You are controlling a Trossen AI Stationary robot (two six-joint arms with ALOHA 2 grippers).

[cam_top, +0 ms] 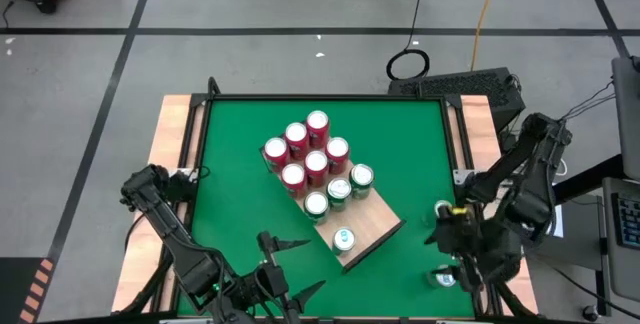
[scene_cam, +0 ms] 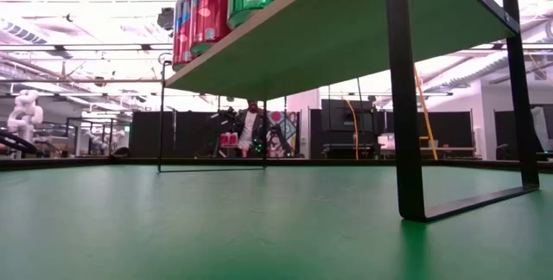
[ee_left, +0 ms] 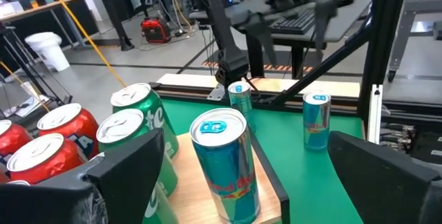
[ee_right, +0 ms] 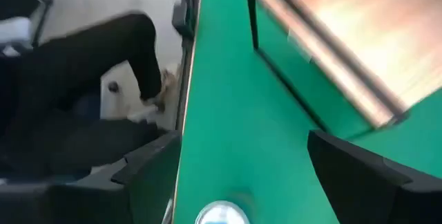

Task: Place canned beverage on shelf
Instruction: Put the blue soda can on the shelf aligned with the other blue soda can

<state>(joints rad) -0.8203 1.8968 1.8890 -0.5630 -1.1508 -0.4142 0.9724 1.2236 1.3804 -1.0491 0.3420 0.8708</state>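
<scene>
Fingers of the right gripper (cam_top: 462,264) stand spread wide and hold nothing; in the right wrist view the silver top of a slim blue-and-silver aluminium beverage can (ee_right: 219,214) shows low between them, not yet gripped. Can location per high view: on the green table surface (cam_top: 230,184), near the right front corner, well apart from the flat light wood-grain shelf board with thin dark edges (cam_top: 380,226); a second loose can of the same type (cam_top: 443,210) stands nearby. Left gripper (cam_top: 290,264) waits at the table's front edge, fingers fully released, facing the shelf's near corner. Shelf already carries red cans (cam_top: 306,150), green cans (cam_top: 348,186) and one slim blue-and-silver can (cam_top: 343,239). Handling est.: thin-wall metal cyl., rigid if full and moderately heavy; smooth printed wall is slippery, and the tall narrow form tips easily. Recommended grip: mid-body, pads on opposite sides of the wall, axis vert., moderate force to avoid denting. Avoid the rim and pull tab. Free board area lies approx. at the shelf's right end.
</scene>
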